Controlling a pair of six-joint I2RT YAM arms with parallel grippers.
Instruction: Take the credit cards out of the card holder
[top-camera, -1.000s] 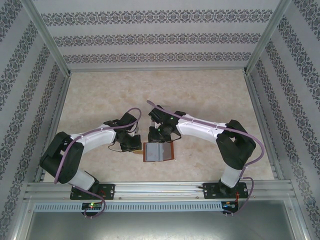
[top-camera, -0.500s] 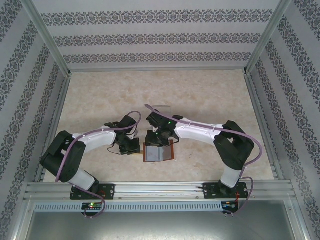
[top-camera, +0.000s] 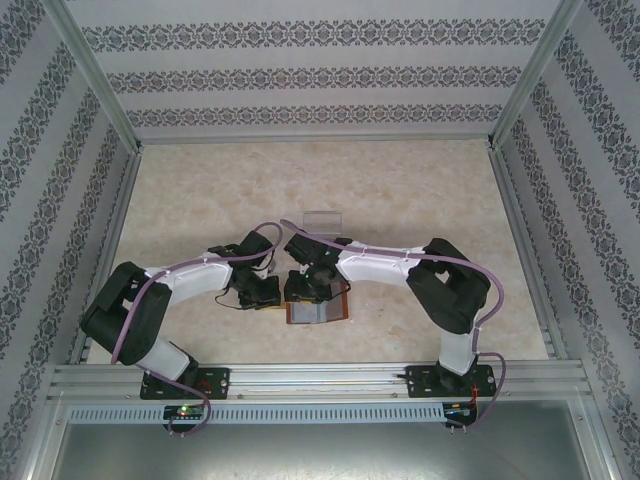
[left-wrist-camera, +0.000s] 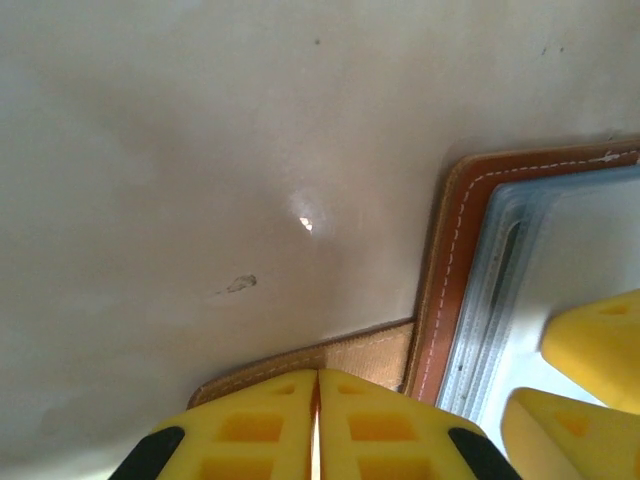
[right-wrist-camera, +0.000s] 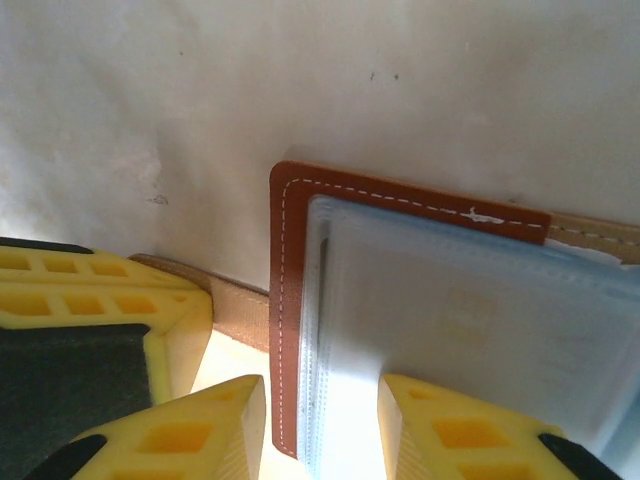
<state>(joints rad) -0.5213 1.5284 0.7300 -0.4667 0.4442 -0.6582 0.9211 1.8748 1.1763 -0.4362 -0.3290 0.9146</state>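
Observation:
The card holder (top-camera: 320, 311) lies open on the table, reddish-brown leather rim (right-wrist-camera: 283, 300) around grey-blue pockets (right-wrist-camera: 470, 310). Its brown strap tab (left-wrist-camera: 350, 358) runs left into my left gripper (left-wrist-camera: 318, 425), which is shut on it; the left gripper (top-camera: 263, 292) sits just left of the card holder. My right gripper (right-wrist-camera: 320, 420) is open low over the card holder's left edge, one finger (right-wrist-camera: 215, 415) outside the leather rim and the other finger (right-wrist-camera: 440, 415) over the pocket. The right gripper (top-camera: 306, 284) sits at the card holder's far left corner. The credit cards are hidden inside the pockets.
A clear plastic box (top-camera: 322, 217) stands on the pale table (top-camera: 420, 200) behind the two arms. Patterned walls and metal rails (top-camera: 520, 240) close in the sides and back. Both arms crowd the near middle.
The right gripper has come nearer and lower onto the card holder's left edge while its jaws opened wider. The clear box behind it has come into sight. The left gripper has stayed put.

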